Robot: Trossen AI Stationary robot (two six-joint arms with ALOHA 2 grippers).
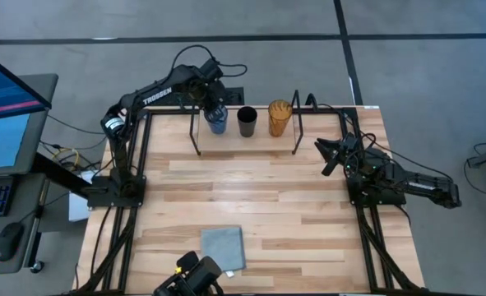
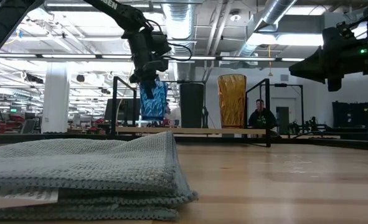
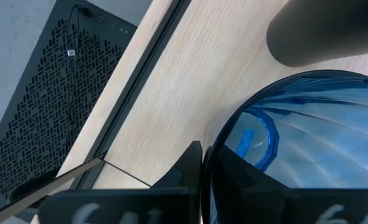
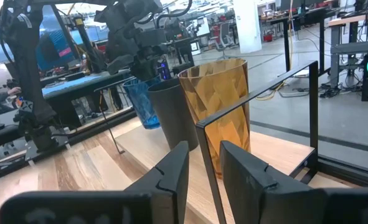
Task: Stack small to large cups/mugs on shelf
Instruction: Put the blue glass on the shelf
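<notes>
Three tumblers stand in a row on the shelf (image 1: 247,141) at the far edge of the table (image 1: 251,205): the blue cup (image 1: 217,121), the black cup (image 1: 247,121) beside it, and the amber cup (image 1: 280,117) at the other end. Your left gripper (image 1: 211,105) is down on the blue cup, one finger inside the rim and one outside in the left wrist view, so it reads as clamped on the wall. The cup's base looks to be at or just above the board; you cannot tell from these views whether it has touched down. Your right gripper (image 1: 331,153) waits off the amber end of the shelf, fingers parted and holding nothing. The step in hand looks like setting the smallest cup down in the row. Next, lower it onto the shelf beside the black cup and let go. The folded grey cloth (image 1: 224,247) at the near edge plays no part.
</notes>
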